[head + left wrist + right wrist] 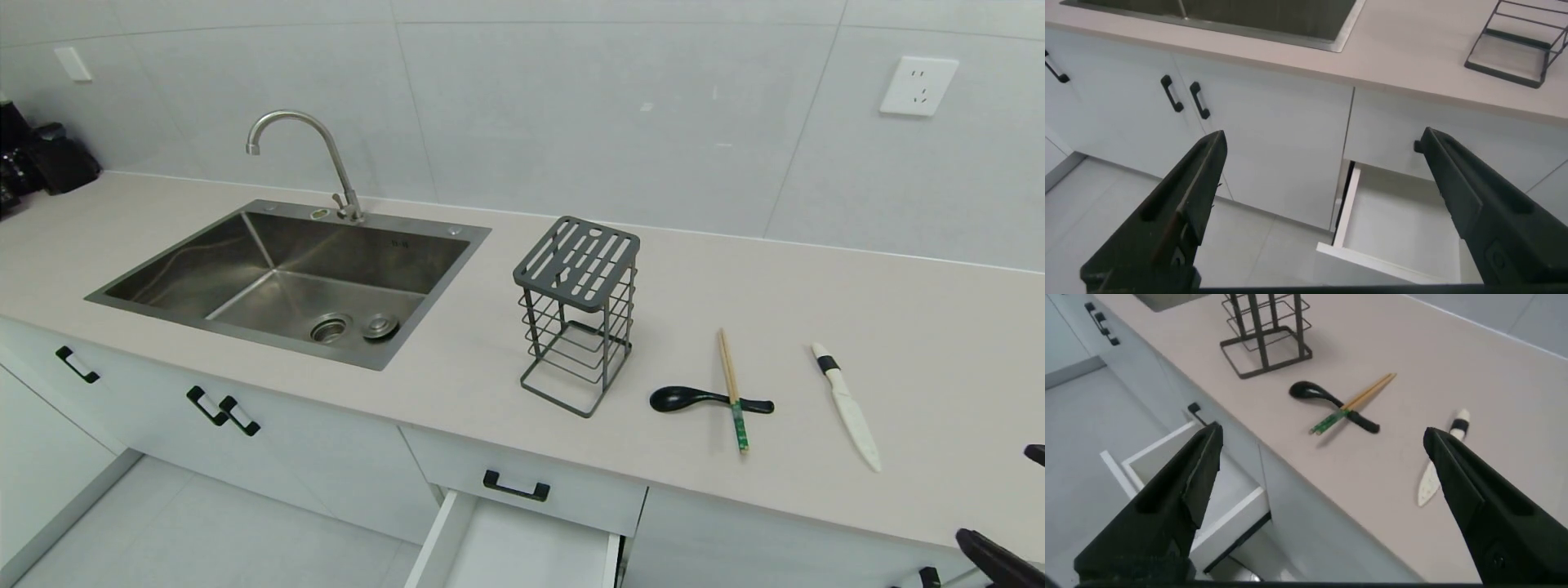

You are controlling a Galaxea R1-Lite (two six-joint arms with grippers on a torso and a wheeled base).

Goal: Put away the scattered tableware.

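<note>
A black spoon (pixel 694 399) lies on the beige countertop (pixel 457 359) with a pair of wooden chopsticks (pixel 732 388) crossing its handle. A white knife (pixel 847 405) with a black band lies to their right. Left of the spoon stands a dark wire rack (pixel 580 314) with a slotted top. My right gripper (pixel 1323 437) hangs open and empty off the counter's front edge, facing the spoon (pixel 1319 394), chopsticks (pixel 1360 398) and knife (pixel 1441 465); its fingers (pixel 992 557) show at the head view's lower right. My left gripper (pixel 1321 143) is open and empty, low in front of the cabinets.
A steel sink (pixel 286 278) with a curved faucet (pixel 326 155) sits left of the rack. Below the counter a white drawer (pixel 514 555) stands pulled open, also seen as the drawer (pixel 1396 229) under my left gripper. Cabinet doors carry black handles (pixel 222 408). A black appliance (pixel 49 159) stands far left.
</note>
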